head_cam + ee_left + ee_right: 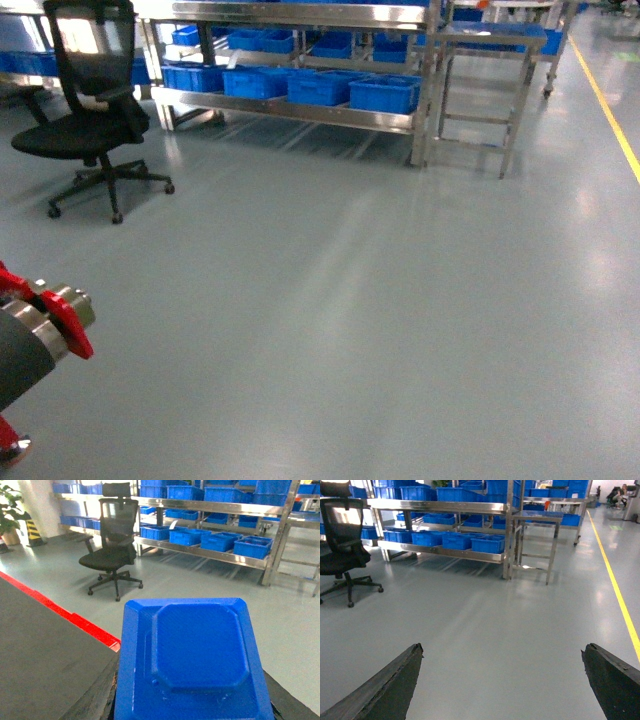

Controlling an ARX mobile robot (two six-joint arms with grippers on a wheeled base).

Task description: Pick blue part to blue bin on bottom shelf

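The blue part, a flat plate with a raised octagonal centre, fills the lower left wrist view. My left gripper is shut on it, dark fingers showing at both sides. Far across the floor stands the steel rack, and its bottom shelf carries a row of blue bins. The left wrist view shows those bins too. My right gripper is open with only bare floor between its fingers. Only a red-trimmed segment of the left arm shows in the head view.
A black office chair stands left of the rack. A steel side table adjoins the rack's right end. A yellow floor line runs along the right. Grey floor lies between me and the rack. A dark red-edged surface sits left of the part.
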